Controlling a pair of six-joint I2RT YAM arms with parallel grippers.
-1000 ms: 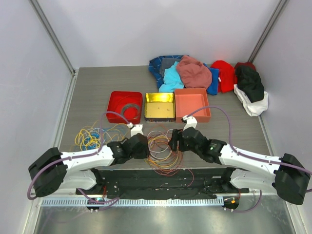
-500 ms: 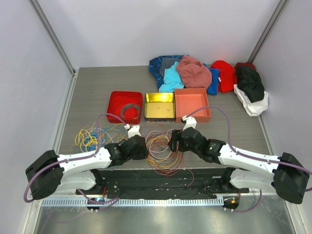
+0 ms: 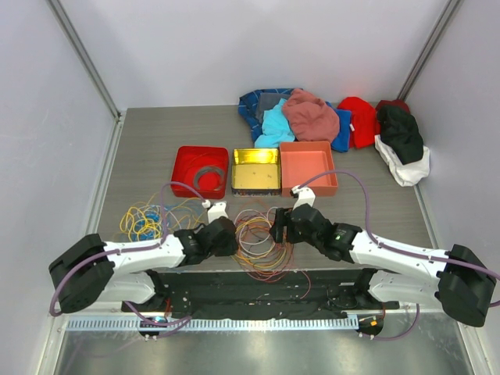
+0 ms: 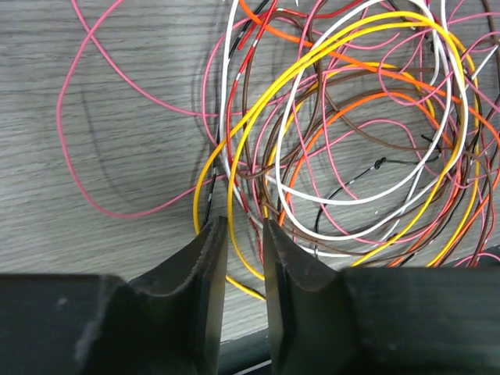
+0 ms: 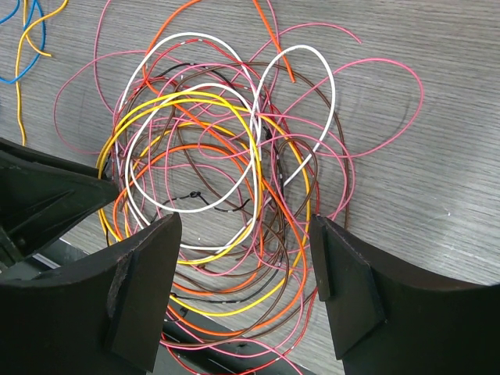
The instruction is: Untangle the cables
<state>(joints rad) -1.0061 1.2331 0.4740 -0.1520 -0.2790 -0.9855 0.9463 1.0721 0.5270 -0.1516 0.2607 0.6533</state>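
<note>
1. Progress check: not far in, I reckon. The main lot of cables (image 3: 262, 241) sits on the worktop (image 3: 156, 137) just on my side of the yellow tray (image 3: 256, 151). It's one knotted pile of yellow, orange, white, pink, brown and red loops, all crossing each other.
2. What looks done: a small bunch (image 3: 147, 221), mostly yellow and blue, lies apart, left of the yellow tray and nearer me. The red tray (image 3: 178, 168), hard against the yellow tray's left side, has a grey coil (image 3: 205, 173) in it.
3. Left pincer (image 4: 244, 234) is down at the pile's left edge and narrowed to a slit. A yellow loop runs across the gap, but it isn't clamped on anything I can see.
4. Right pincer (image 5: 244, 230) is spread wide over the pile's right side, holding nothing.
5. Left to do: pretty much every loop in the pile needs teasing out.
6. Hard to make out:
   - My own arms cover both edges of the pile from above.
   - The wrist views cut off the near loops.
   - I can't follow any single wire end to end, or find most ends.
</note>
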